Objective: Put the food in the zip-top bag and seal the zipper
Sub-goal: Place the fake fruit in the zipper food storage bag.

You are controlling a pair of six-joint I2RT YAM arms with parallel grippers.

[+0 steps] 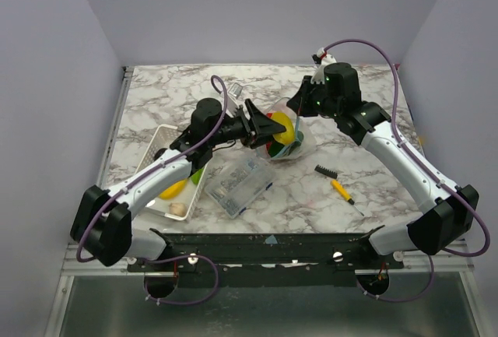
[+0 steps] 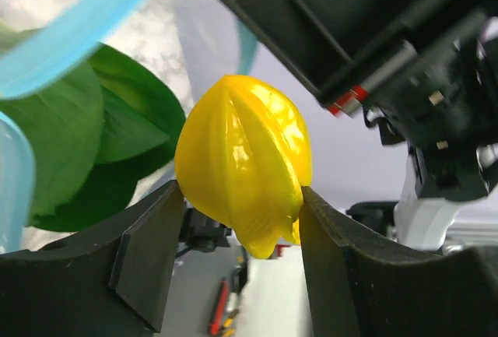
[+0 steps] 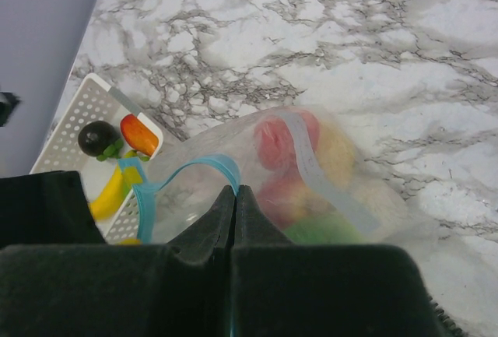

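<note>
Top external: marble table [image 1: 373, 205], grey walls [image 1: 257, 10]; left pincer [image 2: 240, 206] clamps yellow fruit [image 2: 241, 154]; right pincer [image 3: 235, 198] seemingly pinches bag [image 3: 350, 197].

Robot lab cell: marble-print table [image 1: 179, 88], plain grey enclosure walls [image 1: 264, 10].

My left tool [image 1: 271, 127] held the yellow fruit [image 1: 285, 128] at the mouth of the bag [image 1: 292, 151]; my right tool [image 1: 302, 108] pinched the bag's far edge. On the worktop [image 1: 366, 142] lay a tray [image 1: 158, 145], a clear box [image 1: 238, 184] and a brush [image 1: 334, 184].
</note>
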